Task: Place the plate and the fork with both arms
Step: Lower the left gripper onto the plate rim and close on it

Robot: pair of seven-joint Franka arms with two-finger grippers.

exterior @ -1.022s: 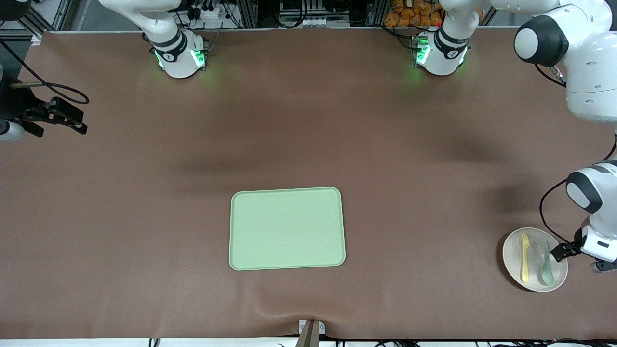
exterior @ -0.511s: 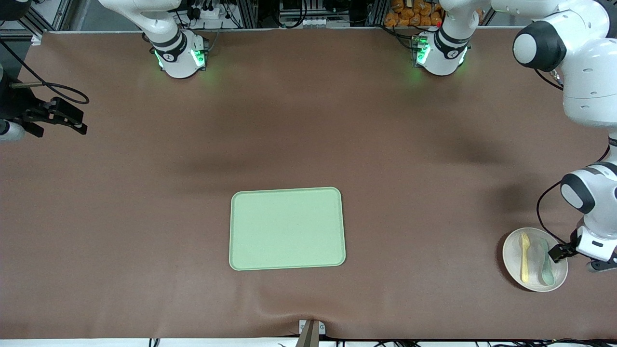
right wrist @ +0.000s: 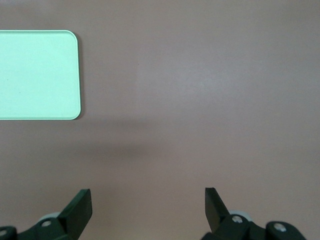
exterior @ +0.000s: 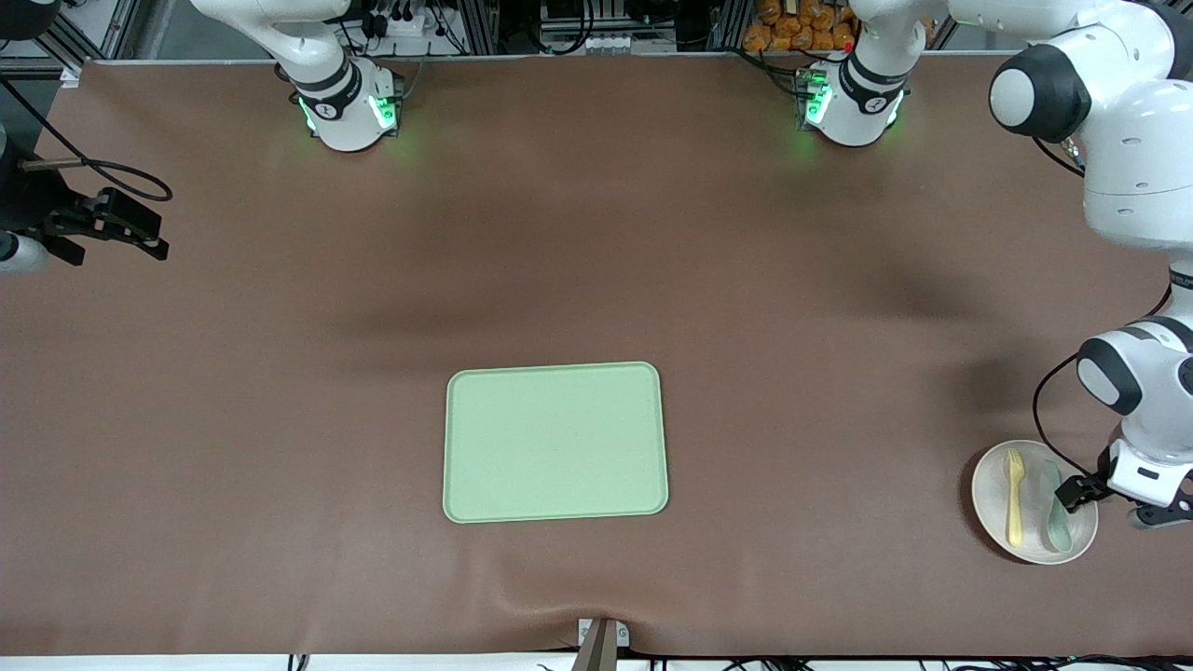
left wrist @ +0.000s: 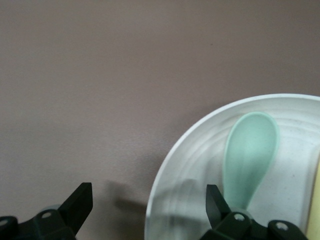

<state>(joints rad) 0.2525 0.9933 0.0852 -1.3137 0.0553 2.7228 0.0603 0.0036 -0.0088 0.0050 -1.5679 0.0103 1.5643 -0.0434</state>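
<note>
Round off-white rimmed plate (exterior: 1033, 503) on the worktop's left-arm end carries pale-yellow plastic fork (exterior: 1014, 498). Left pincer (left wrist: 149, 212), fingers apart, straddles its rim: light, rigid, probably slippery. Right pincer (right wrist: 148, 206) waits open.

Front view: high, facing the robot bases, covers the whole bench (exterior: 280, 373).
Left wrist view: close, looking down past its end effector (left wrist: 150, 212) at the plate (left wrist: 180, 170) rim; shared with front.
Right wrist view: higher, looking down; shares the tray (right wrist: 37, 75) with front.
</note>
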